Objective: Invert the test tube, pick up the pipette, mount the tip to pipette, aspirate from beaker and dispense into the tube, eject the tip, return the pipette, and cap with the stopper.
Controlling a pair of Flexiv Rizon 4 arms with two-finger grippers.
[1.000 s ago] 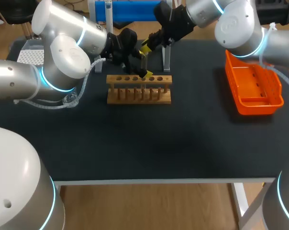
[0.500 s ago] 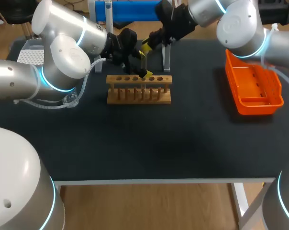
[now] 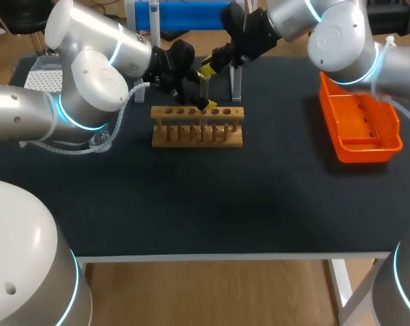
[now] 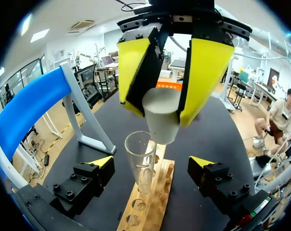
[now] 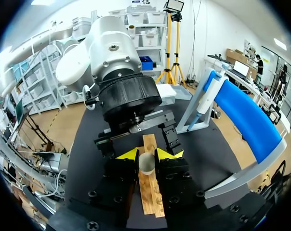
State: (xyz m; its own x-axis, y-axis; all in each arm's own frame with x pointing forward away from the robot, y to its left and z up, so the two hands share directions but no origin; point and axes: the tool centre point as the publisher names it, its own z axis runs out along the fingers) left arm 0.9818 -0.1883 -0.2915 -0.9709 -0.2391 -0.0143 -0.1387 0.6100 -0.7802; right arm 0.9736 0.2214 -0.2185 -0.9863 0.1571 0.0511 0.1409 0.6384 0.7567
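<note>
The right gripper [image 4: 162, 82] is clenched on a pale stopper [image 4: 161, 118]. Its two wide yellow fingers press the stopper from both sides, and the narrow end points down. The stopper hangs just above the mouth of the glass tube [image 4: 139, 161], a little to one side of the rim. I cannot tell if it already touches the glass.

The tube stands upright in a hole of the wooden rack [image 3: 197, 128], with the open end up. The rack is on the black table [image 3: 225, 197], in the far part and slightly left of the middle.

The left gripper [image 4: 152, 162] is released. One finger is on the far side of the tube and the other on the near side. Both are apart from the glass, and the yellow tips are well above the top of the rack.

The pipette [image 5: 206, 96] hangs on the blue stand [image 5: 246, 120] at the far edge of the table, behind the rack. An orange tray [image 3: 360, 129] lies at the right side, well apart from the rack. At the far left a white box [image 3: 42, 78] is partly hidden by the left arm. Near the same arm a small clear glass vessel [image 3: 100, 141] stands on the table.
</note>
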